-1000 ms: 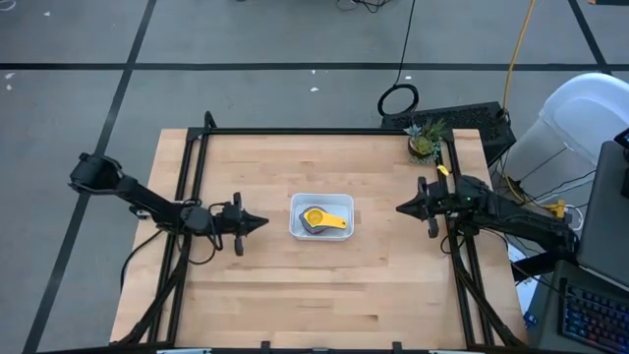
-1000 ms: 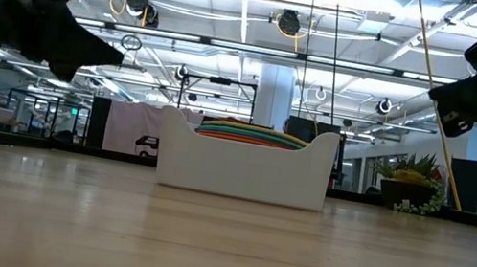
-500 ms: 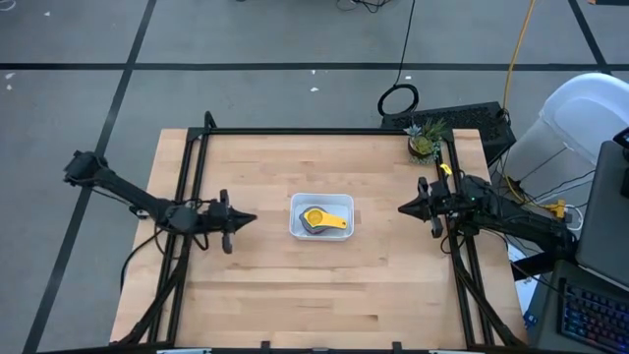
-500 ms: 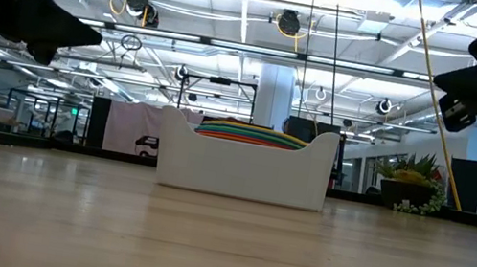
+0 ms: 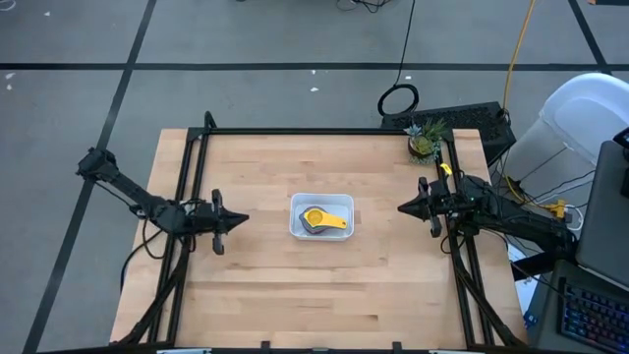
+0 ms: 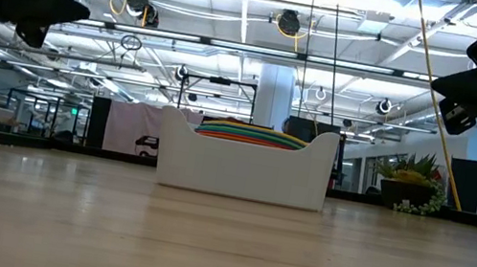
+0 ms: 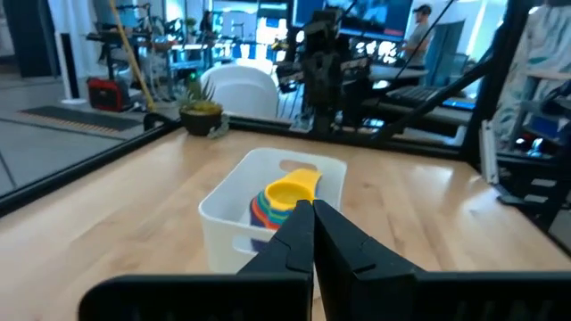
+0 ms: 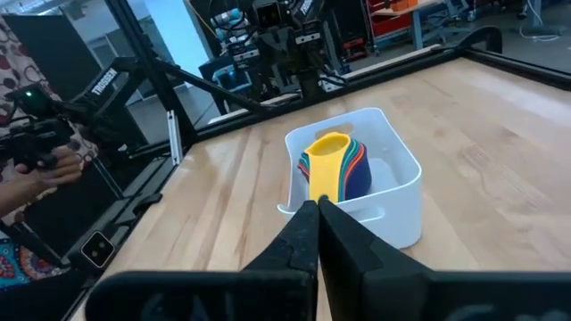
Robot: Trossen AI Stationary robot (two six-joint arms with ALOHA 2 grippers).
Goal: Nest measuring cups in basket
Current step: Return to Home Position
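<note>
My left pincer (image 5: 239,220) and right pincer (image 5: 404,208) hover clenched on nothing, either side of the basket (image 5: 346,201); the measuring cups (image 5: 314,218) sit nested inside it, yellow uppermost, at mid-worktop (image 5: 295,295).

Left pincer (image 5: 243,220) has drawn back from basket (image 5: 295,228).

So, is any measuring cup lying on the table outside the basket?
No, the high view shows the measuring cups stacked inside the basket, yellow on top, and none on the table around it.
</note>
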